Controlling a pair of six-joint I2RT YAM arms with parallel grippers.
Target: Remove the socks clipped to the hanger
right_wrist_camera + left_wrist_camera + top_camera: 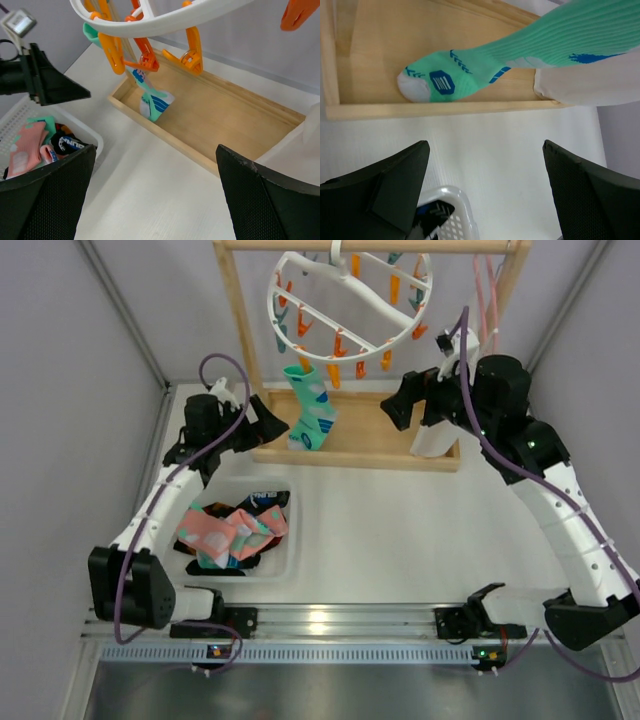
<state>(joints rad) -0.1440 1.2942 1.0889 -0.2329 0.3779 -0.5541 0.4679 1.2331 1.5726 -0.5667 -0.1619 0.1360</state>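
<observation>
The white ring hanger (350, 302) hangs from the wooden rack's top bar, with orange and teal pegs dangling; it also shows in the right wrist view (150, 20). One teal-green sock (312, 410) hangs under the ring's left side, its toe on the rack's base (470, 75) (152, 102). My left gripper (272, 420) is open and empty, just left of the sock (485, 150). My right gripper (393, 408) is open and empty, right of the sock and below the ring (156, 150). Pink patterned and black socks (228, 530) lie in the white basket (290, 550).
The wooden rack has upright posts (235, 330) and a tray-like base (380, 440) with raised edges. A white garment (432, 440) stands at the base's right end. A thin pink hanger (487, 300) hangs at the rack's right. Grey walls close in on both sides.
</observation>
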